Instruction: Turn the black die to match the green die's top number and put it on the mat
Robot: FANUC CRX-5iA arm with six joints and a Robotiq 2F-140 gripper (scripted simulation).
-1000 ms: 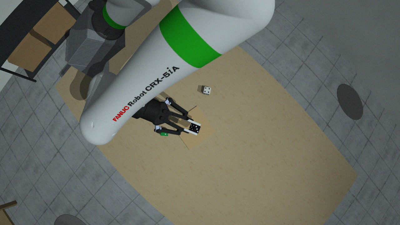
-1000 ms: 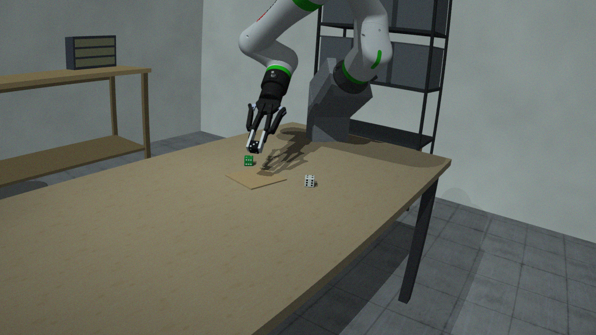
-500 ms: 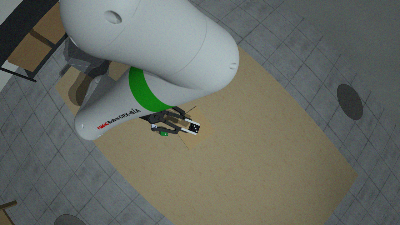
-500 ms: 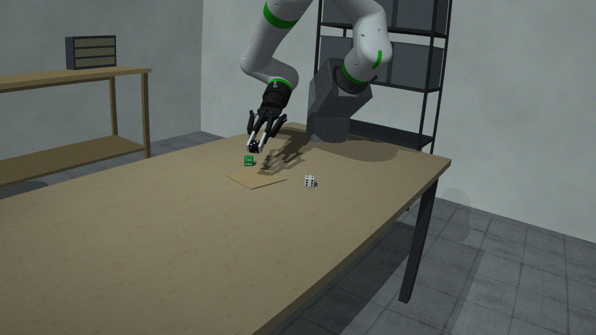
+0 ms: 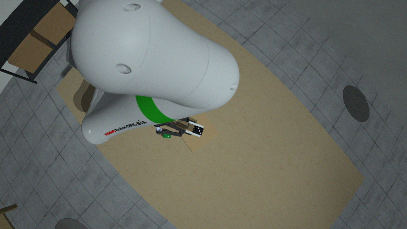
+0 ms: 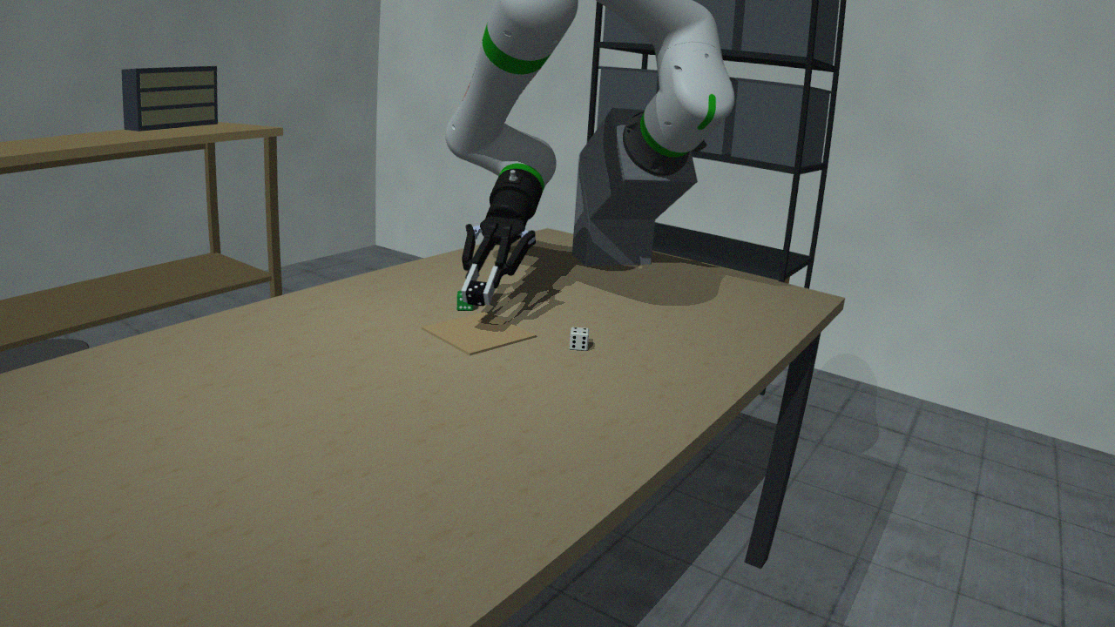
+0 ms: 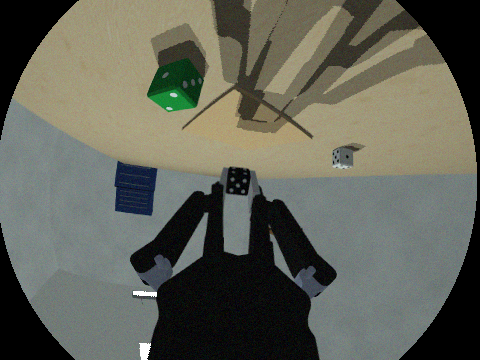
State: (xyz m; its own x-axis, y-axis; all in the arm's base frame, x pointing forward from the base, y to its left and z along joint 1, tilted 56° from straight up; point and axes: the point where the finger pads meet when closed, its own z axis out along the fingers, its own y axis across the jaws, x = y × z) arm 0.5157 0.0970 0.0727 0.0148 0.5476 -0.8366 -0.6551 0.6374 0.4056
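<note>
My gripper [image 5: 197,130] [image 6: 478,291] [image 7: 238,177] is tilted and shut on the black die [image 5: 198,130] [image 6: 476,293] [image 7: 237,181], held in the air above the tan mat [image 5: 196,143] [image 6: 468,340] [image 7: 215,131]. The die's face towards the wrist camera shows five pips. The green die [image 5: 167,136] [image 6: 464,306] [image 7: 176,87] sits flat on the table beside the mat, two pips on top. The white die [image 6: 578,340] [image 7: 343,158] sits flat on the other side of the mat; the arm hides it in the top view. Its side towards the exterior camera shows six pips.
The arm's links cover much of the top view. The robot base [image 6: 635,183] stands at the table's back, before a dark shelf rack [image 6: 818,132]. A side bench [image 6: 233,134] bears a small drawer unit [image 6: 178,98]. A finger linkage passes close above the green die in the top view.
</note>
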